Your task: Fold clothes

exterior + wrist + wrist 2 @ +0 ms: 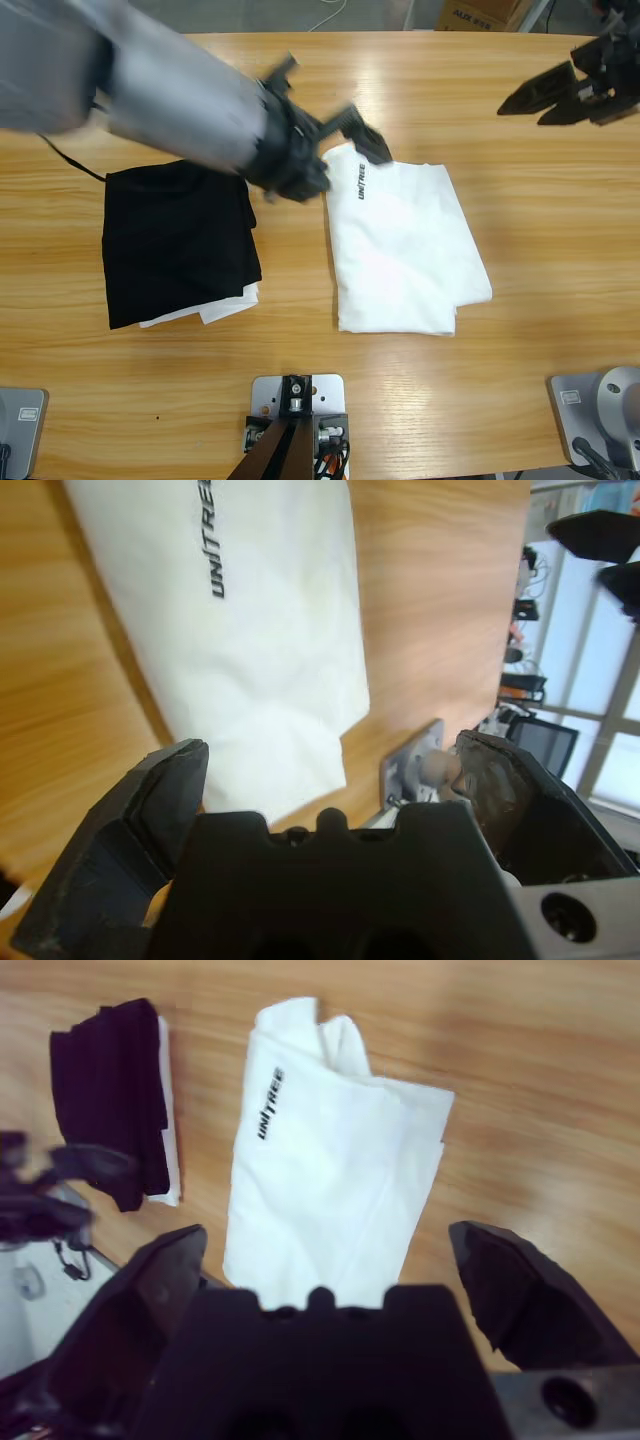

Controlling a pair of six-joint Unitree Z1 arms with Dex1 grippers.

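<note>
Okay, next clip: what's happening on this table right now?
Two robot arms are working on folding clothes. The white UNITREE T-shirt lies folded into a rough rectangle on the wooden table, and neither arm holds it. The left gripper hovers open at the shirt's top-left corner, by the lettering. The right gripper is open too, off to one side, well clear. A folded black garment lies beside the shirt, on a smaller white cloth.

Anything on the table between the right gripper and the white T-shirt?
Nothing: the high view shows only bare table between the right gripper and the white T-shirt.
</note>
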